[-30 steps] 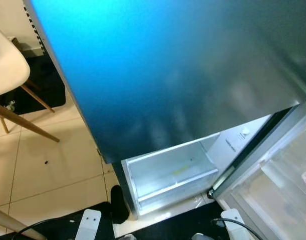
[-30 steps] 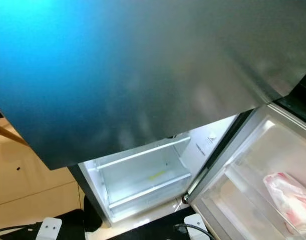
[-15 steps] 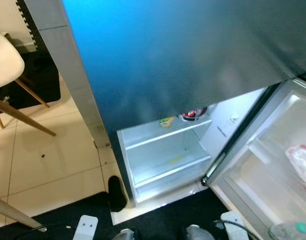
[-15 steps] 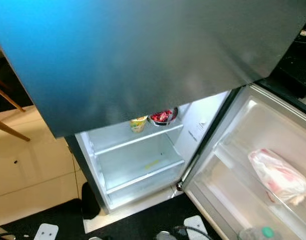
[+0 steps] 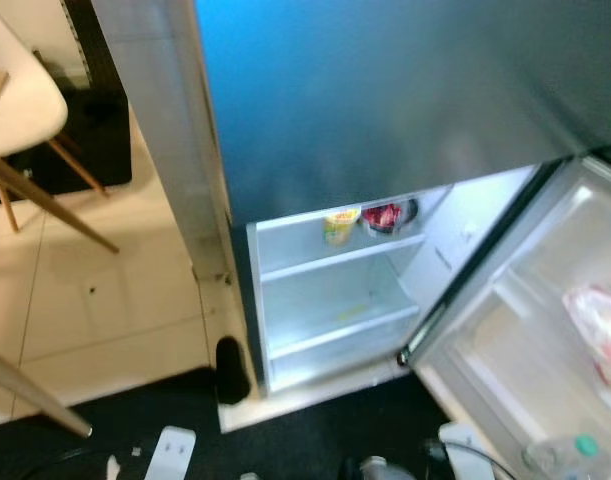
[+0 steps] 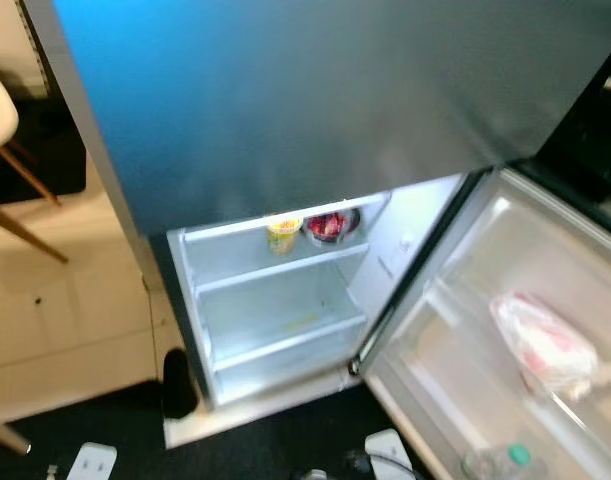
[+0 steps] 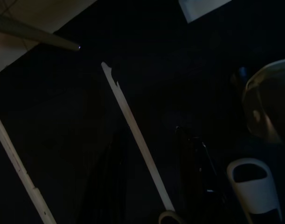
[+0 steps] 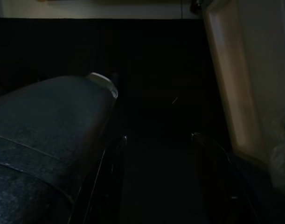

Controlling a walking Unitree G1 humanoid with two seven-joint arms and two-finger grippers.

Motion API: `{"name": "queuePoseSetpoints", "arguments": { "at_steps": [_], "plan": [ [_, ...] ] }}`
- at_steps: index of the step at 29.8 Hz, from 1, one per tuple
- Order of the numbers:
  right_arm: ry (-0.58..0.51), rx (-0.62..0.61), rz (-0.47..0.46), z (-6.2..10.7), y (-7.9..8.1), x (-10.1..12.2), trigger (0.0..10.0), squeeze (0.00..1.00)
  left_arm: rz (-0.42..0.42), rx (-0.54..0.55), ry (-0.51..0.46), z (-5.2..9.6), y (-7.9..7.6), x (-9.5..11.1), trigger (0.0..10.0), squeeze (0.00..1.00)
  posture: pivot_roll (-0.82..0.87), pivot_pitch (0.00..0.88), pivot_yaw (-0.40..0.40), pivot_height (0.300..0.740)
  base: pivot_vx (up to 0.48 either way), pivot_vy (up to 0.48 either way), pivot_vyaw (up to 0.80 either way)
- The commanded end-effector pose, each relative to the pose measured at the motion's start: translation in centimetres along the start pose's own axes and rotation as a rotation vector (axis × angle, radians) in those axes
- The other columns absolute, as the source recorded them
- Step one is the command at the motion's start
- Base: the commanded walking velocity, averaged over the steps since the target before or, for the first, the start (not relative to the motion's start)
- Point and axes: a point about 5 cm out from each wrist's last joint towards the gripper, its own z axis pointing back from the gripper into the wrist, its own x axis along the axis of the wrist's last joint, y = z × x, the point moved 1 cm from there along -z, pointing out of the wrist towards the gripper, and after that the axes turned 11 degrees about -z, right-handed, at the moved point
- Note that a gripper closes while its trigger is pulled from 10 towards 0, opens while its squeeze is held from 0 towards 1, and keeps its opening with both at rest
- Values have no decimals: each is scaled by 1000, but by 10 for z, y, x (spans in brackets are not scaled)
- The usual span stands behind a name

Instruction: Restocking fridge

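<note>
Home kitchen — open fridge, beige tiled floor, white chair with wooden legs

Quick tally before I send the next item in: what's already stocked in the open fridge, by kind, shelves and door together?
Cups, yellow, on the upper lit shelf: 1
Bowls with red contents, beside the cup: 1
Bags, pink and white, in the door rack: 1
Bottles with a green cap, low in the door: 1
Total: 4

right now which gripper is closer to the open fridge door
Right. The right gripper hangs beside the edge of the fridge door; the left gripper hangs over the black mat near a table leg.
</note>
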Motion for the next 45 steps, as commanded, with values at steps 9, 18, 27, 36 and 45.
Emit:
{"name": "queuePoseSetpoints", "arguments": {
  "at_steps": [9, 18, 27, 36, 45],
  "plan": [
    [9, -10, -11, 1, -3, -4, 10000, 0, -6, -8, 29, 3, 2, -12, 10000, 0, -57, 72, -45, 740, -298, 0, 0],
    [11, -12, -11, 1, -3, -5, 10000, 0, -6, -11, 34, 3, 1, -13, 10000, 0, -58, 72, -45, 740, -299, 0, 0],
    [10, -12, -10, 1, -3, -4, 10000, 0, -6, -14, 33, 3, -1, -12, 10000, 0, -56, 71, -44, 740, -299, 0, 0],
    [7, -14, -10, 1, -3, -2, 10000, 0, -7, -13, 32, 3, 0, -11, 10000, 0, -57, 68, -44, 740, -298, 0, 0],
    [-7, -21, -15, 1, -5, 0, 10000, 0, -4, -13, 27, 2, 1, -10, 10000, 0, -58, 65, -44, 740, -211, 0, 0]
  ]
}}
